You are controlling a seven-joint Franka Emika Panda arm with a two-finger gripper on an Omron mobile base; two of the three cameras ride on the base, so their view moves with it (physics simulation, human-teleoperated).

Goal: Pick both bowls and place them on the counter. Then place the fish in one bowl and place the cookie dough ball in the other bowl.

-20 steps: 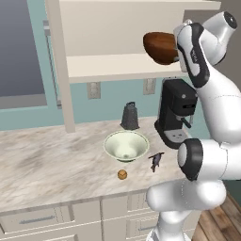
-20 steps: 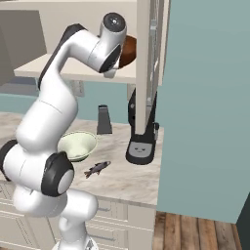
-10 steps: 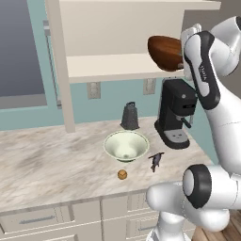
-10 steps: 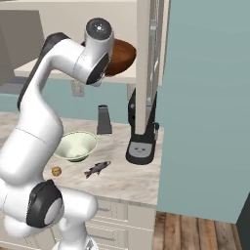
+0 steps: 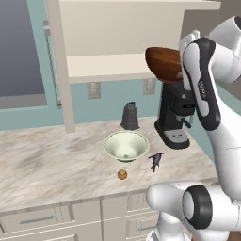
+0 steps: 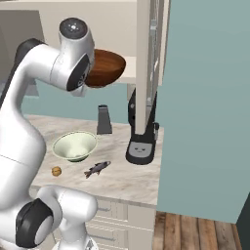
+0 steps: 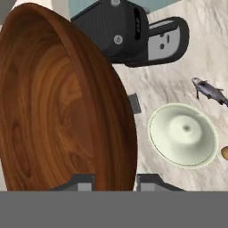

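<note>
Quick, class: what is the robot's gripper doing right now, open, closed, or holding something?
Gripper: closed on the rim of the reddish-brown bowl, holding it up in the air.

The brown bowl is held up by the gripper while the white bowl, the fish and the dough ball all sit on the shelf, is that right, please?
Not quite. The brown bowl is held up in the gripper, but the white bowl, fish and dough ball lie on the counter, not the shelf, as the left base view shows.
</note>
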